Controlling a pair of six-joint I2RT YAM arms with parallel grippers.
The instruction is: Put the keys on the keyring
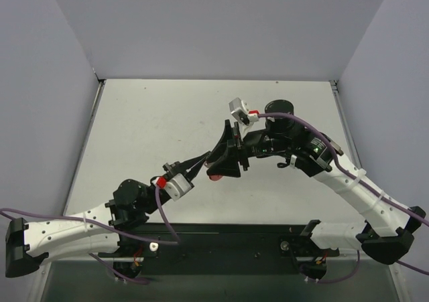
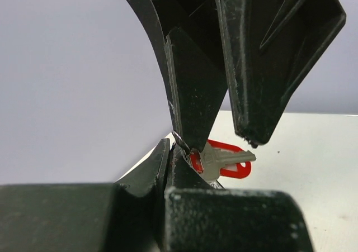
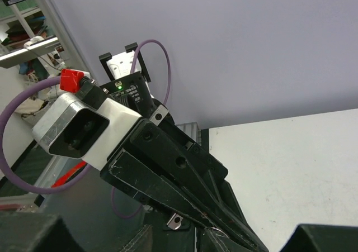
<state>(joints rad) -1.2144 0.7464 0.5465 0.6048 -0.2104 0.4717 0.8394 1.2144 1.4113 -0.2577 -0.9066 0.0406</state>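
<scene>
Key (image 2: 226, 158) partly hidden behind jaws.

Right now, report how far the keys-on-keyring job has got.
Done: no key visibly threaded yet. In hand: the left gripper is shut on a thin silver band, likely the keyring, a silver key just beside its tips; the right gripper stands open alongside. Left: threading, since that key's attachment is hidden.

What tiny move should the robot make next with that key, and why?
Probably ease the right fingers back, clear of the key. They stand apart, gripping nothing, while the left fingers are pinched shut on the keyring, and the key hangs against its red arc. Whether it is truly threaded on I cannot tell.
</scene>
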